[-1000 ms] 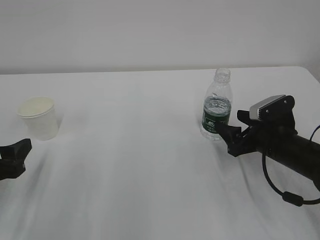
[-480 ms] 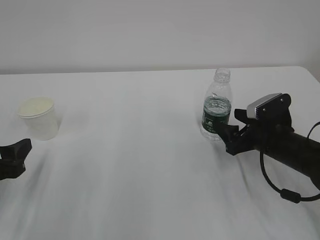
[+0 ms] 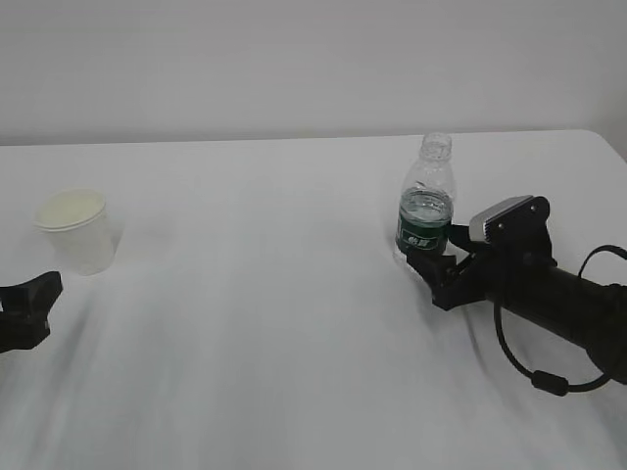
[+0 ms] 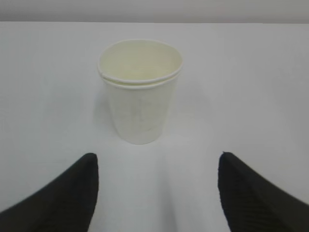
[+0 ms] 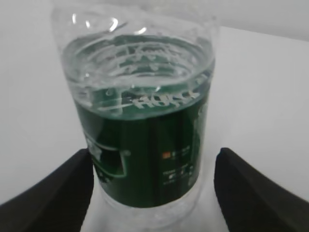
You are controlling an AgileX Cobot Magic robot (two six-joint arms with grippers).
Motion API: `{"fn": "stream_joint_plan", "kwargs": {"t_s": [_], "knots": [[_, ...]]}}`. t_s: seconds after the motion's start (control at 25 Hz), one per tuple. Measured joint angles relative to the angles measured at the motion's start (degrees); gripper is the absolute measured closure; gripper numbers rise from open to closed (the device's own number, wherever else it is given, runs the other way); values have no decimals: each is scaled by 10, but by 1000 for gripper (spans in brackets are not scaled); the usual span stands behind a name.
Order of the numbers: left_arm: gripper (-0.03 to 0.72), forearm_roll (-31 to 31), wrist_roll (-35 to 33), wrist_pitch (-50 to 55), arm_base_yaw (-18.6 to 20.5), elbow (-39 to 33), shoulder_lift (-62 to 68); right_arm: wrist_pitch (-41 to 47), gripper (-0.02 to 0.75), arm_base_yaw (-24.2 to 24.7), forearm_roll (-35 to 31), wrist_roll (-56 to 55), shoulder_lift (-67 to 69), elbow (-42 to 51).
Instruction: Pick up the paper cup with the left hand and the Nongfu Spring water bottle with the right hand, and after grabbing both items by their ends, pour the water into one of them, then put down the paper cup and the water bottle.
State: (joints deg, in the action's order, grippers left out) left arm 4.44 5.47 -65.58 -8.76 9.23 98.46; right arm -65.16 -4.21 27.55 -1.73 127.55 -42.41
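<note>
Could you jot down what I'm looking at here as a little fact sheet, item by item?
surface: white table
paper cup: upright, far left, empty as far as the left wrist view shows
water bottle: upright, capless, green label, partly filled
water: level at the top of the label
left end effector: open, short of the cup, not touching
right end effector: open, one finger on each side of the bottle's lower part, not yet closed on it
</note>
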Motion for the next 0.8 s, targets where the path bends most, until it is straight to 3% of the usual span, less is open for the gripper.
{"fn": "stream_joint_plan", "kwargs": {"t_s": [0.8], "knots": [[130,0,0,0,0,0,0,-2,148,-11,27,-33,26,-69]]}}
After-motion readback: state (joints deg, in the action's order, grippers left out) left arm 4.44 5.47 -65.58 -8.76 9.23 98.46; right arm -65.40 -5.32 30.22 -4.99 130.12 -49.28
